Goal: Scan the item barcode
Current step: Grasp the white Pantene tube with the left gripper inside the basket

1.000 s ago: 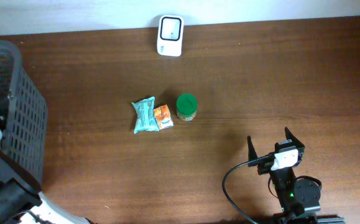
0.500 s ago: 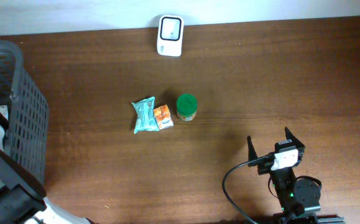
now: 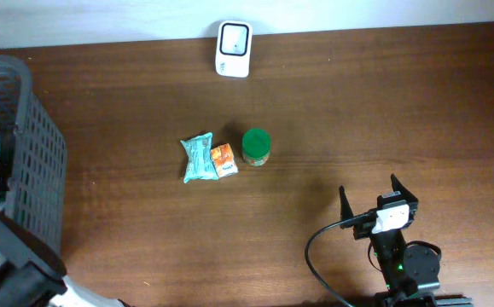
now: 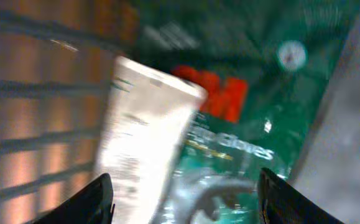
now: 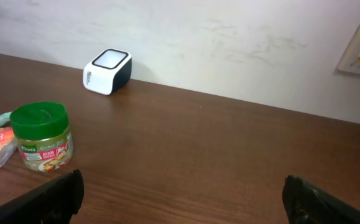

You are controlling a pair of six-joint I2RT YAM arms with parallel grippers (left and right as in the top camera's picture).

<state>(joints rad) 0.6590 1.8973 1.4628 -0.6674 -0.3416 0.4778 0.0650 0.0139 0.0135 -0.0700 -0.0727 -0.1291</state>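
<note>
Drop-off seems in hand: left gripper, jaws apart, hovers over a white tube in the far-left basket; right gripper gapes wide. Next, likely, more left-gripper work in the basket.

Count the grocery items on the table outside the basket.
3, clustered mid-table: a teal packet, an orange packet next to it, and a green-lidded jar right of that. The basket at the left edge may hide more.

scanner 1 | jar 1 | teal packet 1 | orange packet 1 | basket 1 | tube 1 | glove pack 1
</note>
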